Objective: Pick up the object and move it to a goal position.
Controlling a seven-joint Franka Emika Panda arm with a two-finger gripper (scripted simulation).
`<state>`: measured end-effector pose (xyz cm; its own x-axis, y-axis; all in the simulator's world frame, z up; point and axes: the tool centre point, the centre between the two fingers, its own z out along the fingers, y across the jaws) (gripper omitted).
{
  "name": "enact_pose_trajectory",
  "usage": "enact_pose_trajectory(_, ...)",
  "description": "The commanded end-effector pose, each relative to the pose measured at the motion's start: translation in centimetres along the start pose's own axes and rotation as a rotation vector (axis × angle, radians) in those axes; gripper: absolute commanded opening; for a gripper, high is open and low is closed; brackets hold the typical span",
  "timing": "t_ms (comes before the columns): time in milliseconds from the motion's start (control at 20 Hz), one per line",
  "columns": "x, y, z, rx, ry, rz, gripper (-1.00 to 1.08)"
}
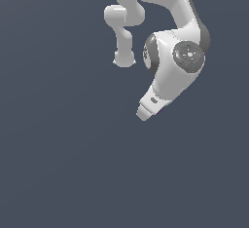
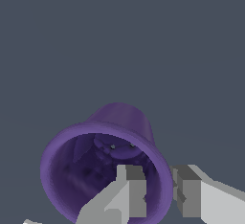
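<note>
In the wrist view the dark purple cup (image 2: pixel 103 170) fills the lower part of the picture, with its hollow opening facing the camera. My gripper (image 2: pixel 160 177) straddles the cup's rim: one finger (image 2: pixel 133 189) is inside the cup and the other finger (image 2: pixel 189 192) is outside the wall. The jaws stand close together with the thin wall pinched between them. In the exterior view the white arm reaches down from above and its hand end (image 1: pixel 143 113) points down to that view's left. The cup does not show there.
A plain dark grey-blue surface (image 1: pixel 63 163) fills both views around the arm and the cup. No other objects, containers or edges show.
</note>
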<state>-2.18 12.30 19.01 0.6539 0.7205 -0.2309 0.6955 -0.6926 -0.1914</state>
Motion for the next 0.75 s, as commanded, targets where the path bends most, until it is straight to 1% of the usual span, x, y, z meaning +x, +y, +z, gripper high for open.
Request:
enact_pose_trajectory(0,0.6,-1.8,-2.3,0.0,0.001,0.0,-1.0)
enact_pose_trajectory(200,1.5,-3.8,-4.9,0.0,0.001,0.0,-1.0)
enact_pose_trajectory(350,2.0,-4.7,-6.3,0.0,0.001,0.0,-1.0)
enact_pose_trajectory(700,2.4,-5.6,-7.5,0.001,0.001,0.001,-1.0)
